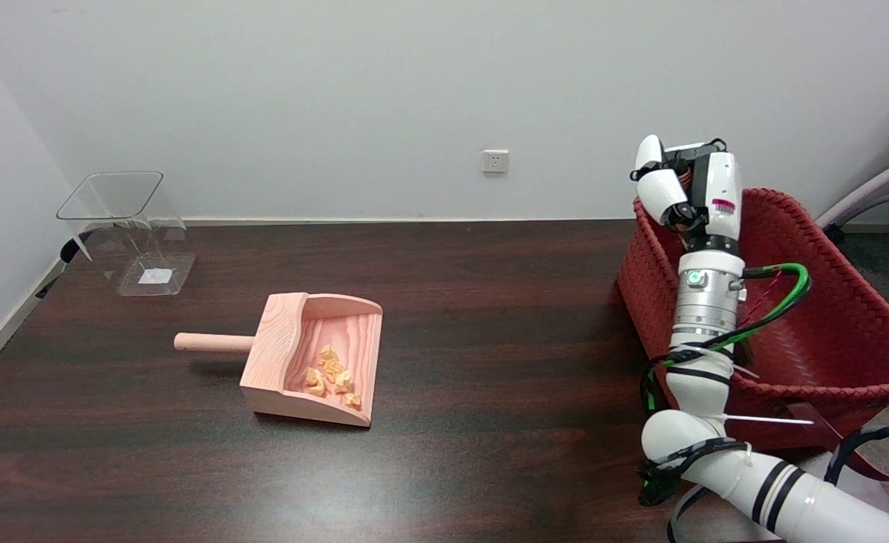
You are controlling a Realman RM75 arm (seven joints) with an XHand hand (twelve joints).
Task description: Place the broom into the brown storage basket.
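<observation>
My right hand (pixel 682 185) is raised over the far left rim of the brown-red woven storage basket (pixel 851 332), which stands at the table's right end. Its fingers point up and to the left and are closed, and I see nothing between them. The forearm rises steeply in front of the basket's left wall and hides part of the inside. No broom shows anywhere in the head view, neither on the table nor in the visible part of the basket.
A wooden dustpan (pixel 316 358) with several orange scraps lies left of the table's centre, handle pointing left. A clear plastic bin (pixel 131 230) stands at the far left corner. Dark wooden tabletop (pixel 504 332) lies between dustpan and basket.
</observation>
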